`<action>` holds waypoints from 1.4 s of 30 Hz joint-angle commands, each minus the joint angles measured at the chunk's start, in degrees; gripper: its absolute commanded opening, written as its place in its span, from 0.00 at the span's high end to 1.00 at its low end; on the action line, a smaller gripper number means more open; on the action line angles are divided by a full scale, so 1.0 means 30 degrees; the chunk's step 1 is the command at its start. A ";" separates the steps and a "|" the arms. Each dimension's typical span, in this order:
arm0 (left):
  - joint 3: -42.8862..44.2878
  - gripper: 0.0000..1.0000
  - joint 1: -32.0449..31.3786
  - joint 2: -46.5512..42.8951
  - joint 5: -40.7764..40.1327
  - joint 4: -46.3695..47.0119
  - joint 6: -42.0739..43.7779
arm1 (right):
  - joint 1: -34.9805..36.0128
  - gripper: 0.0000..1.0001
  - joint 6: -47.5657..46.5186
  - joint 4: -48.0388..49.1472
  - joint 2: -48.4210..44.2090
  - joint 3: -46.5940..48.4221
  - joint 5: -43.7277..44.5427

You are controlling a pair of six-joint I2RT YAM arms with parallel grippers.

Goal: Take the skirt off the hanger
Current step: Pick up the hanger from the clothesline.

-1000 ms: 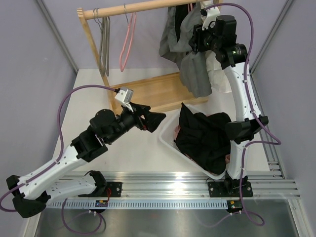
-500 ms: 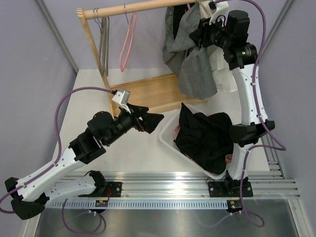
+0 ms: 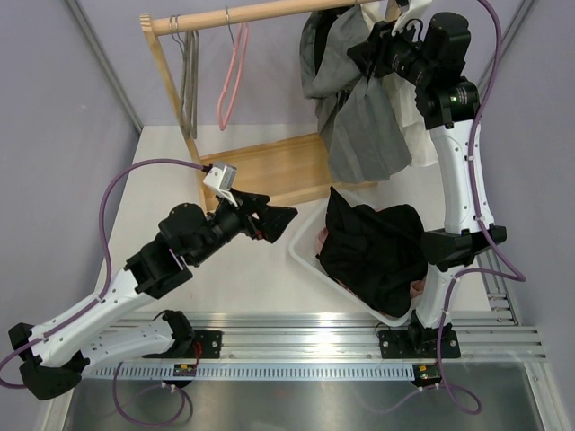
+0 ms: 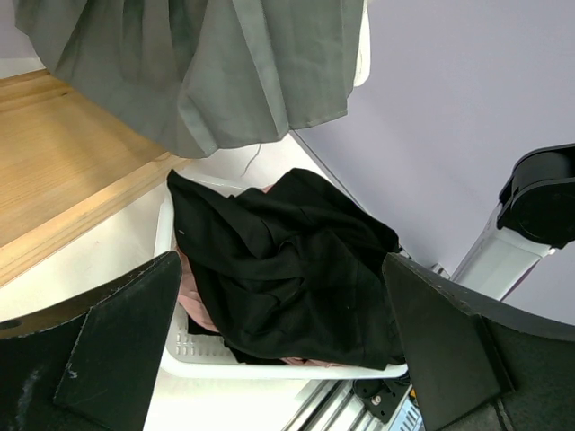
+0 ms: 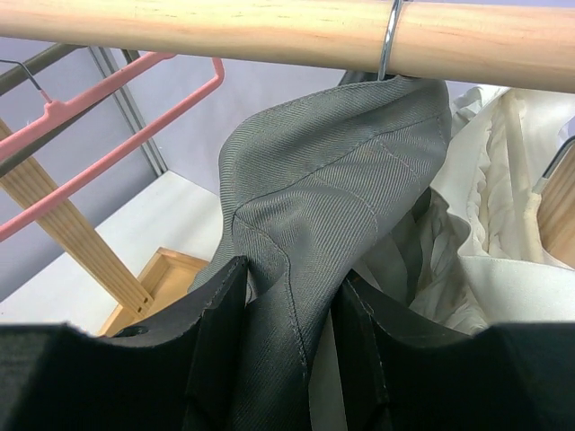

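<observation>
the white-and-black left arm [image 3: 117, 289] reaches low from its base at 7 o'clock toward the centre of the top view. its black two-finger left gripper [image 3: 280, 220] points to 3 o'clock, fingers [image 4: 117, 341] spread wide with nothing between them. the white-and-black right arm [image 3: 460, 171] stands tall from 5 o'clock up to 1 o'clock, wrist bent toward 9 o'clock. the black right gripper [image 5: 287, 359] pinches a fold of the grey woven skirt [image 5: 332, 197].

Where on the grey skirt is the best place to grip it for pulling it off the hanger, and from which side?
Take the grey skirt at the bunched ridge of cloth just under the hanger hook, coming from the near side, below the rod. The fabric folds thick there, and the white garment crowds its right. The right gripper has its jaws on that ridge.
</observation>
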 commanded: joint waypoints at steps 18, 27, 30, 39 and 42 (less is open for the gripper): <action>0.3954 0.01 -0.0039 0.4427 0.1567 0.3024 0.0490 | -0.0479 0.45 -0.1052 -0.1090 -0.0220 0.0751 -0.0243; 0.2220 0.01 -0.0010 0.2727 0.0483 0.2562 0.0254 | -0.0479 0.17 0.0268 0.0343 0.1159 0.1369 -0.0505; 0.1956 0.01 -0.0011 0.2580 0.0335 0.2209 0.0224 | -0.0450 0.14 0.0590 0.1193 0.1218 0.1369 -0.0652; 0.1398 0.01 -0.0010 0.2580 0.0042 0.2385 -0.0157 | 0.0311 0.06 0.1146 0.2833 0.3061 0.2220 0.1867; 0.1282 0.01 -0.0010 0.2492 -0.0134 0.2297 -0.0157 | 0.0399 0.07 0.1732 0.3654 0.3850 0.2394 0.2130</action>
